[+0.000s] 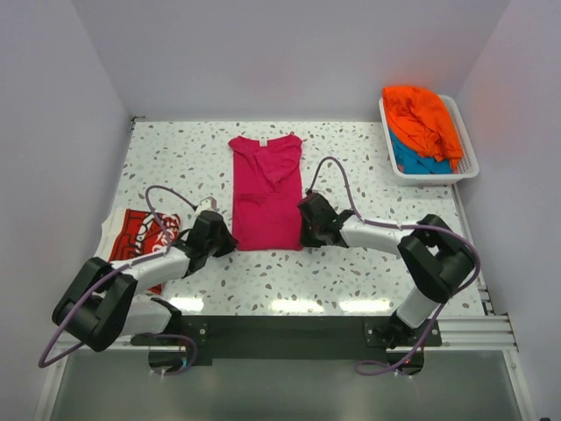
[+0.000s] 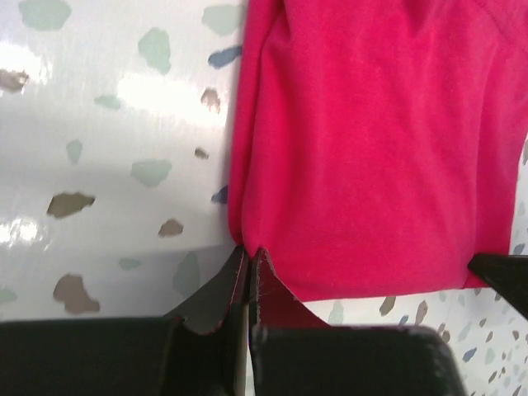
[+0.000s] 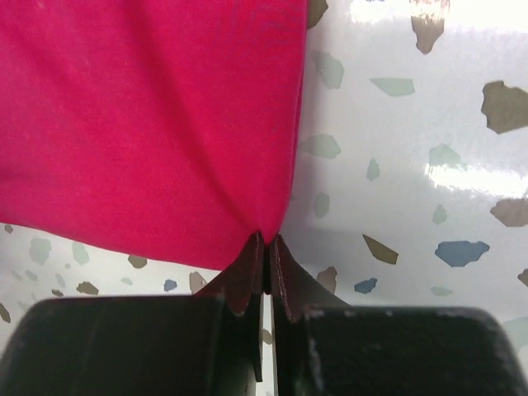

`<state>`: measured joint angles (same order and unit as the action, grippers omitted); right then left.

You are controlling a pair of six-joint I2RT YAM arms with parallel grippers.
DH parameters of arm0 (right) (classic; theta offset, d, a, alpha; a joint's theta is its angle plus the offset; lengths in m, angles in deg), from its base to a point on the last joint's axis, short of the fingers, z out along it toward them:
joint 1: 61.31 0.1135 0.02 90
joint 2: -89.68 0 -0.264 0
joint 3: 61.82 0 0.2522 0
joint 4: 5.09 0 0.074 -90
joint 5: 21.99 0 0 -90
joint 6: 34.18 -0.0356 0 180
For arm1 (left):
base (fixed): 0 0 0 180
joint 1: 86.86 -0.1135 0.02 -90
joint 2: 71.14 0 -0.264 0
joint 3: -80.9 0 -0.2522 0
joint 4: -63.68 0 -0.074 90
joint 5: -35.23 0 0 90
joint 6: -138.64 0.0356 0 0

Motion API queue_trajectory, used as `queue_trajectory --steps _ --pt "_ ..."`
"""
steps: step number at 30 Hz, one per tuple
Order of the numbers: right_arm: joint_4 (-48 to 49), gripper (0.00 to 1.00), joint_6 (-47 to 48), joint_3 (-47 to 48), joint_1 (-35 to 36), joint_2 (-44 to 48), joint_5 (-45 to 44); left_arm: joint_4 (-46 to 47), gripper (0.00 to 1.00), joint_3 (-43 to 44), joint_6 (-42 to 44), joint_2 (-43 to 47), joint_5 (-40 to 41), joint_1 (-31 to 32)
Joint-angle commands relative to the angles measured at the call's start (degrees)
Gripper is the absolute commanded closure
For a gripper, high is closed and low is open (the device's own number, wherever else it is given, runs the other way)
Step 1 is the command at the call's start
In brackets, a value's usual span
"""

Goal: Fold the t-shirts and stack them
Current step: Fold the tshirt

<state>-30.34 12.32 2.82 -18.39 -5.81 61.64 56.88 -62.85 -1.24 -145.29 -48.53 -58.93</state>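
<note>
Red lettered shirt (image 1: 138, 239) at left edge, half-hidden under left arm. Teal shirt (image 1: 410, 158) mostly buried beneath orange shirt (image 1: 422, 116) in basket (image 1: 470, 167), upper right. Magenta shirt (image 1: 266, 195) flat mid-table, sides folded in, narrow rectangle. Wrist views alone show left gripper (image 2: 247, 257) and right gripper (image 3: 266, 244) pinched tight on its lower corners; fingertips unclear in top view.

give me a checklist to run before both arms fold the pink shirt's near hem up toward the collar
1. left fingers shut on near left corner of the plain magenta-pink cloth t-shirt: ok
2. right fingers shut on its near right corner: ok
3. sides folded in, cloth lying flat: ok
4. every layer caught in each pinch: cannot tell
5. red cloth t-shirt with white lettering lying apart from it: ok
</note>
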Motion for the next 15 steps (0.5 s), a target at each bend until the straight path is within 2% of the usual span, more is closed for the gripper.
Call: queue_trajectory --steps 1,9,13,14,15 --pt "-3.72 1.0 1.67 -3.13 -0.29 6.07 0.83 -10.79 1.0 -0.15 -0.2 4.53 -0.44 1.08" --pt "-8.1 1.0 -1.23 -18.94 1.64 22.69 6.28 -27.33 1.0 -5.68 -8.2 24.12 -2.63 6.09" --pt "-11.97 0.99 -4.03 -22.22 4.89 30.78 6.28 -31.65 1.0 -7.62 -11.02 31.68 -4.74 8.28" --pt "-12.59 0.94 -4.39 -22.48 6.11 31.93 6.28 -32.27 0.99 -7.8 -10.93 32.39 -5.27 8.72" --pt "-13.64 0.81 -4.66 -22.92 6.3 34.2 6.2 -32.97 0.93 -7.98 -10.58 32.92 -5.88 8.73"
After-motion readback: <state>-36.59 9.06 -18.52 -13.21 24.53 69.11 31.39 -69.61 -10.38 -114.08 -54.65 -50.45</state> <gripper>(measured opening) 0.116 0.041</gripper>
